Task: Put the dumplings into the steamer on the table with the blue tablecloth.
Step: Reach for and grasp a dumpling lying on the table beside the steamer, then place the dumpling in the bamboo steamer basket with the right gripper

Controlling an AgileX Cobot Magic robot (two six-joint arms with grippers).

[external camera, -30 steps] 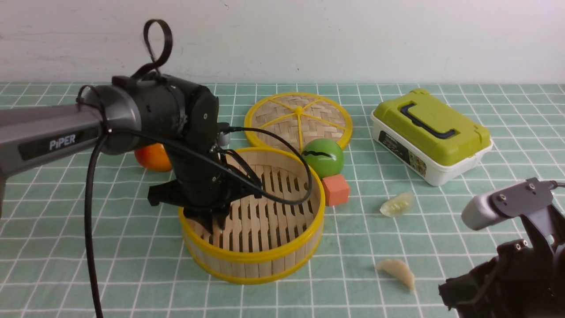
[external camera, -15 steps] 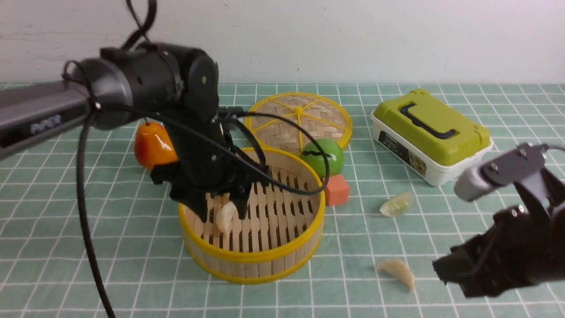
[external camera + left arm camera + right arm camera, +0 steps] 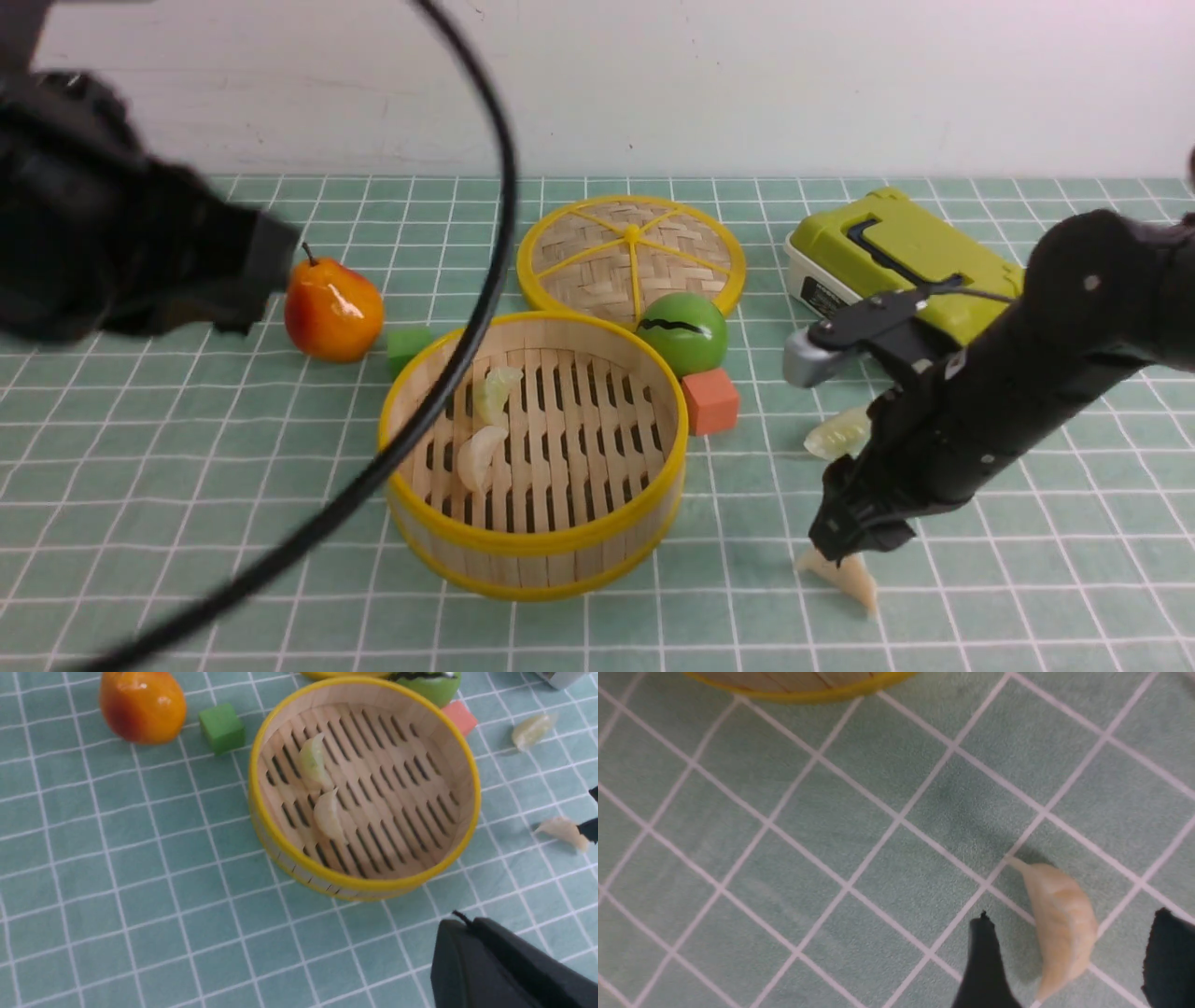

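- Handling: the cream pleated crescent toy dumpling (image 3: 1059, 919) looks light, smooth and rubbery, probably slippery; pinch across its plump middle, not the tapered tips.
- It lies on the teal grid tablecloth (image 3: 187, 485), right of the round slatted bamboo steamer (image 3: 532, 537); so does a translucent yellowish dumpling (image 3: 840, 434).
- Inside the steamer lie two pale dumplings (image 3: 495, 392) (image 3: 476, 457).
- Jaws wide, the right gripper (image 3: 1073, 912) straddles the cream dumpling, gripping nothing.
- Left of the steamer, the left gripper (image 3: 224, 280) is closed, apparently empty.

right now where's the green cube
Front view, left of centre: the green cube sits on the cloth between the pear and the steamer, just outside its far-left wall.
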